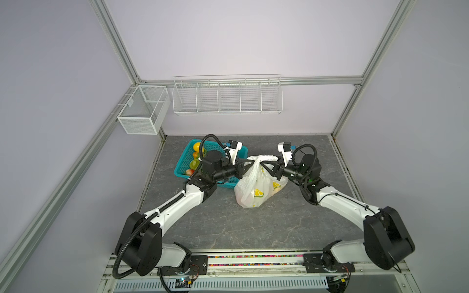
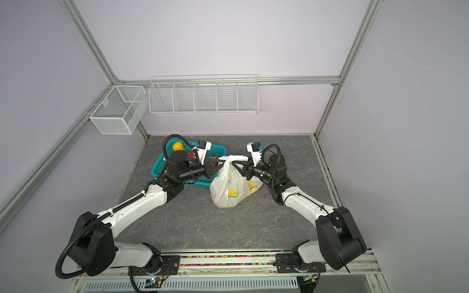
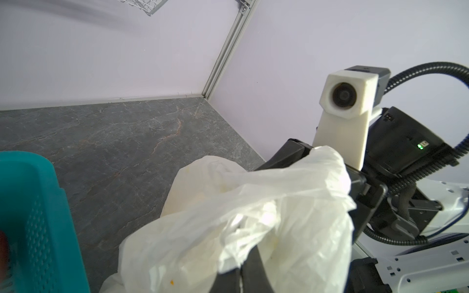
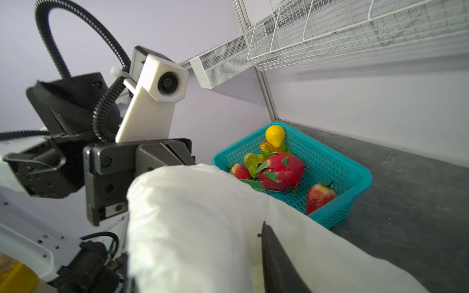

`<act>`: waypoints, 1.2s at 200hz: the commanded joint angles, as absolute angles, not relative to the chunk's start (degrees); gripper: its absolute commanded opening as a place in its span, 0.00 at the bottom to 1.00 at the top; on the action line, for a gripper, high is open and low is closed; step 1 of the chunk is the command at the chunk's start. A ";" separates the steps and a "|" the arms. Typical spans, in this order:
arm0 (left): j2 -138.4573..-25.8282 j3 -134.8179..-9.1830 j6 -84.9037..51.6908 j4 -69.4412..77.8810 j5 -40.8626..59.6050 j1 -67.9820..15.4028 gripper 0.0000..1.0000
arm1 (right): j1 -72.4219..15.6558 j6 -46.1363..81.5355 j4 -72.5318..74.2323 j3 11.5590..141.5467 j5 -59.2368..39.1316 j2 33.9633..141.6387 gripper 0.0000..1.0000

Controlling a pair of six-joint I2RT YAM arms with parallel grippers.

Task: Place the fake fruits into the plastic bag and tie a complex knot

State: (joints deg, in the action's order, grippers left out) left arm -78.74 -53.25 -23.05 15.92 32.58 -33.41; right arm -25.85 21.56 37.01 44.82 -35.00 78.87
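The plastic bag [image 1: 253,190], white with lemon prints, stands mid-table with fruits showing dimly through it. Its top is bunched into a twisted white lump [image 1: 257,159]; I cannot tell whether it is a tied knot. My left gripper [image 1: 250,164] [image 3: 242,266] is shut on a strip of bag plastic just left of that lump. On the other side, my right gripper [image 1: 265,166] [image 4: 236,228] is open with white plastic draped across it; one finger [image 4: 274,253] shows and the other is hidden. More fake fruits lie in the teal basket: a dragon fruit [image 4: 281,175], a strawberry [image 4: 319,197] and a yellow piece [image 1: 196,147].
The teal basket [image 1: 243,152] sits just left of the bag, under my left wrist. A white wire rack [image 1: 227,96] hangs on the back wall and a mesh box [image 1: 142,111] on the left wall. Grey stone tabletop [image 1: 228,228] stretches in front of the bag.
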 commanded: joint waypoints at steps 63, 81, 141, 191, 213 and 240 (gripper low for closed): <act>-77.85 -53.61 -21.55 15.82 33.40 -33.33 0.00 | -22.93 -1.62 4.32 44.45 -22.27 60.19 0.56; -77.94 -53.70 -21.58 15.86 33.73 -33.31 0.00 | -22.80 -3.64 -0.31 45.60 -21.30 57.89 0.53; -78.57 -53.78 -22.06 16.70 34.32 -33.40 0.00 | -22.90 0.24 0.83 50.01 -32.31 61.71 0.31; -78.57 -53.79 -21.97 16.79 34.60 -33.57 0.00 | -22.66 2.95 2.02 55.00 -34.47 67.42 0.35; -78.54 -53.79 -22.01 16.88 34.71 -33.66 0.00 | -22.55 3.47 2.46 56.07 -34.47 68.76 0.38; -78.49 -53.79 -21.89 16.79 34.79 -33.79 0.00 | -22.28 3.67 3.23 56.34 -34.69 69.32 0.39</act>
